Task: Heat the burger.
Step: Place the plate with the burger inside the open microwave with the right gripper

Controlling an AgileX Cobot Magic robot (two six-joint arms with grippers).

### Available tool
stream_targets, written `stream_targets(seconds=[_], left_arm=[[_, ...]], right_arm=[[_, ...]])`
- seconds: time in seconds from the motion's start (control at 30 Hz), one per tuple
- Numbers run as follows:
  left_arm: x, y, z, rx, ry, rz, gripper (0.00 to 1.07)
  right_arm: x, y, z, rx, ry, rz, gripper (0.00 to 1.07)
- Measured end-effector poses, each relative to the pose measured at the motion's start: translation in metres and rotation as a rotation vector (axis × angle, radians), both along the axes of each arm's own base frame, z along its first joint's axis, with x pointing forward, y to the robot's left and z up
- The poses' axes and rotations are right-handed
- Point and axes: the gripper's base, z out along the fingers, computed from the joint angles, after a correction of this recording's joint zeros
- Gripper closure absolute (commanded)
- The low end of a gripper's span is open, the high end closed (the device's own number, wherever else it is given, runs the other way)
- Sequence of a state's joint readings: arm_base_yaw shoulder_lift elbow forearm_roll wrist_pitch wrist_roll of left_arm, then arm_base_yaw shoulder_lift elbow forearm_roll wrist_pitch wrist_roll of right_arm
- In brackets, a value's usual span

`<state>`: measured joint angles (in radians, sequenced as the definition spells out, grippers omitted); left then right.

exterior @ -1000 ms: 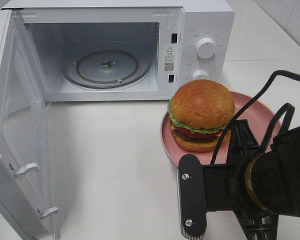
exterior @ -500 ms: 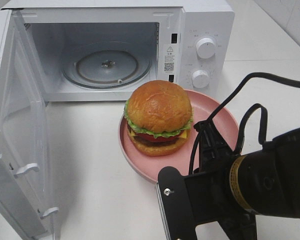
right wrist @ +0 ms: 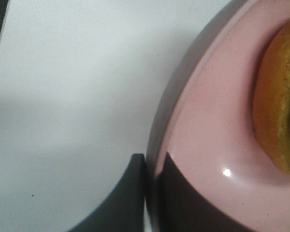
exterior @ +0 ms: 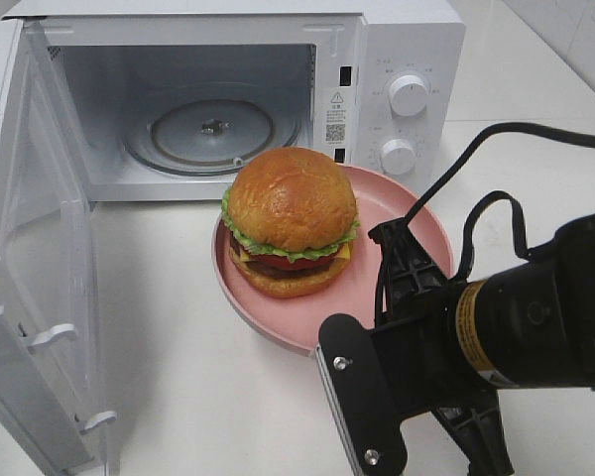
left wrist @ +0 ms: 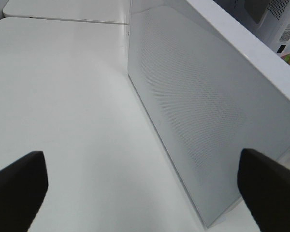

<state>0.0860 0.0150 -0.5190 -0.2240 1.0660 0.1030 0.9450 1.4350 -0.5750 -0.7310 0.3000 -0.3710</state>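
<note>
r pincer [right wrist: 152, 163] nips plate [exterior: 402, 210] rim, burger [exterior: 291, 220] atop.

A white tabletop [exterior: 228, 397] under even light, perhaps a tiled wall [exterior: 575, 30] behind.

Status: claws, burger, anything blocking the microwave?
Right claw shut on pink plate rim; left claw open, empty. Burger on plate, outside microwave. Door open, nothing blocking.

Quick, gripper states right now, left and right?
Left gripper: open, holding nothing.
Right gripper: shut on the rim of the pink plate.
</note>
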Motion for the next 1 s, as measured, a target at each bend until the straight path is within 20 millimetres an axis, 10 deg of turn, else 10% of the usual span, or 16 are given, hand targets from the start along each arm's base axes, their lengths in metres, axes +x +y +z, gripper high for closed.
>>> stream_targets(seconds=[1.0], left_arm=[[0.0,0.0,0.0,0.0,0.0,0.0,0.07]], right_arm=[[0.019,-0.02,-0.004,0.005,0.091,0.206,1.07]])
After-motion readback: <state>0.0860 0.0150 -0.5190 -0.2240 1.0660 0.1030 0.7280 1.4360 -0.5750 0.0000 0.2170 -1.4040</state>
